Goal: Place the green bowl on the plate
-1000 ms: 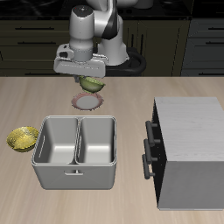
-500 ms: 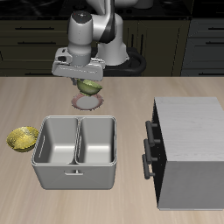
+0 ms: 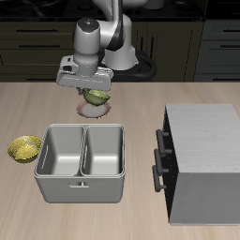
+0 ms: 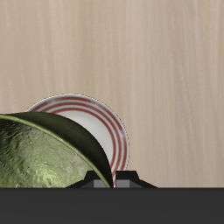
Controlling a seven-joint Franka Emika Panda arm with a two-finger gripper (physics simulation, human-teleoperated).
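Olive-green and shiny, the green bowl (image 4: 48, 153) is hanging tilted in the claw (image 3: 91, 93), which is clamped on its rim, so it's right up against the fingers and off the table. Directly under the claw sits the plate (image 4: 105, 127), pale centre with reddish stripes round the edge, flat on the wooden table (image 3: 141, 98). From the wrist view the bowl covers a good part of the plate, and the rest pokes out past the bowl's edge. Nearer the front than the claw there's a grey two-part bin (image 3: 82, 164), with a yellow bowl (image 3: 23, 148) beside it, and a grey cabinet (image 3: 202, 159) off to the other side.
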